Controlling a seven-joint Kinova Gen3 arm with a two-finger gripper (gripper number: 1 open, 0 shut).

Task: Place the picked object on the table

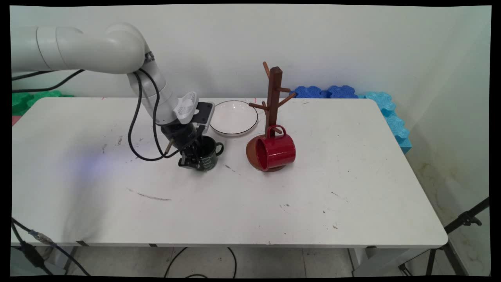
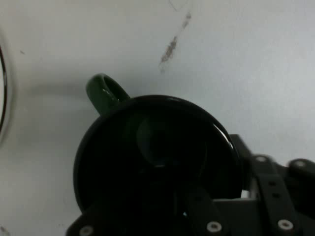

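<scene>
The black two-finger gripper [image 1: 194, 159] is down at the dark green mug [image 1: 207, 154], which stands upright on the white table [image 1: 250, 203] left of centre. In the hand view one finger reaches inside the cup while the other sits outside the wall at lower right, so the jaws straddle the rim; they look clenched on the wall, which suits a mug too wide to be taken around its body. The mug's handle [image 2: 104, 92] points away from the fingers, toward the right of the table, so it is clear of the grasp. The plate, with a thin dark rim line, lies flat just behind the mug, near the table's far edge. Right of it stands a brown wooden mug tree [image 1: 274, 98] on a round base, its pegs angled upward so that cups can hang by their handles; a red mug [image 1: 275, 152] hangs on the lowest peg, tipped on its side with its mouth toward the camera. Counted: two mugs, one plate, one mug tree. Behind the far edge lie blue foam pieces [image 1: 325, 92] and green foam pieces [image 1: 27, 100].
</scene>
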